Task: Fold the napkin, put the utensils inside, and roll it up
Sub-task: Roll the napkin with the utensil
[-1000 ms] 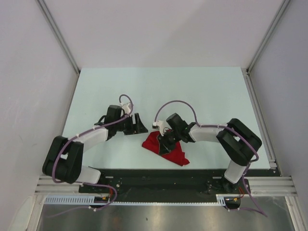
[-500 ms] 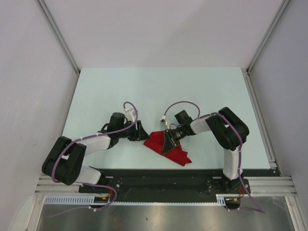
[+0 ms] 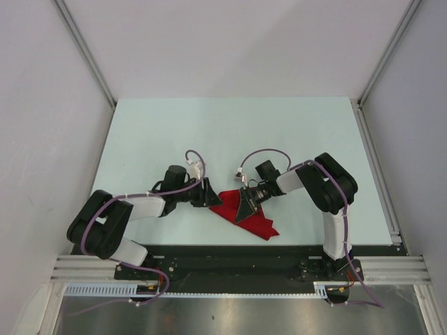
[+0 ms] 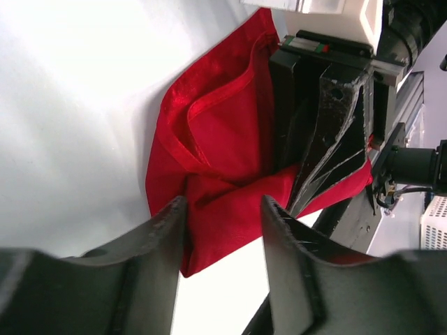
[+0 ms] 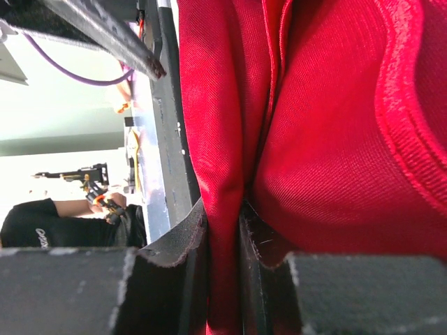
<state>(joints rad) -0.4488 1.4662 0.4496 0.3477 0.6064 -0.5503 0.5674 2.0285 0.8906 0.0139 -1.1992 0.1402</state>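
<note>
Right claw (image 5: 222, 218) pinching napkin (image 3: 255, 224), pale table (image 3: 230, 125), grey walls (image 3: 230, 42)

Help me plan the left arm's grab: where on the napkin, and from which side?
Probably the napkin's bunched left corner, from the left, away from the right gripper that pinches the middle fold. That corner is thick and raised, and sits between the left gripper's open fingers.

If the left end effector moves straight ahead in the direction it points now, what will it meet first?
Most likely the red napkin: its folded corner lies between the open fingers of the left end effector. Just behind the cloth is the right end effector, which pinches it.
</note>
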